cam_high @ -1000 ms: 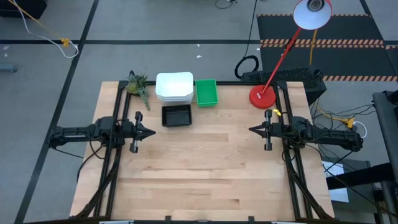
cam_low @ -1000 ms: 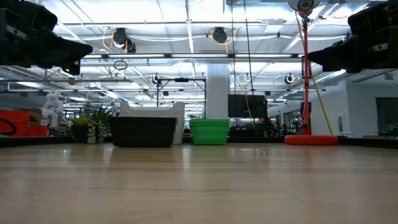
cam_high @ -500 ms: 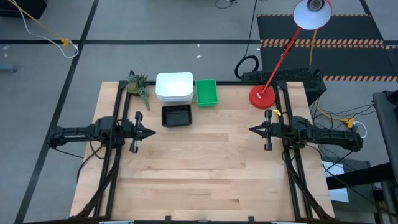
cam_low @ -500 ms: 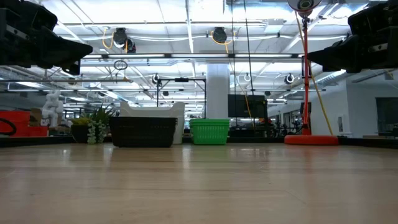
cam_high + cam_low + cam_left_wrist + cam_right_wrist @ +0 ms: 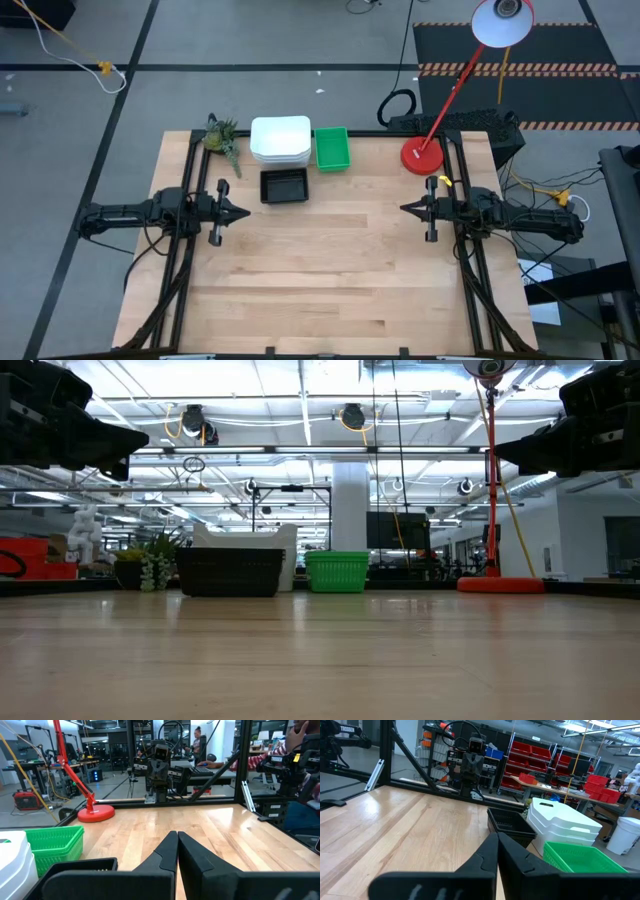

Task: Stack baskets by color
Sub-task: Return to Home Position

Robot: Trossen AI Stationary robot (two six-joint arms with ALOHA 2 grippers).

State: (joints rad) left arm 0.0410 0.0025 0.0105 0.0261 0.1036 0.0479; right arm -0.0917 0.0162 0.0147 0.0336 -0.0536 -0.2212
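White baskets (image 5: 280, 140): solid white, no pattern. Green baskets (image 5: 332, 148): bright green, mesh walls. Black baskets (image 5: 284, 186): black, mesh walls. Lamp base (image 5: 422, 156): red. Lamp shade (image 5: 502, 20): white. Plant sprig (image 5: 222, 140): green, yellowish. Table (image 5: 330, 270): pale wood, plank grain. Left gripper (image 5: 245, 212) and right gripper (image 5: 404, 209): black.

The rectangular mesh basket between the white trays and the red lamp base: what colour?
Bright green; the mesh basket shows best in the high view.

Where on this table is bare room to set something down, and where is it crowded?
Crowded: plant, white baskets, black baskets, green baskets, close together. Free: between green baskets and red lamp base; between left gripper and right gripper; the whole half away from the baskets.
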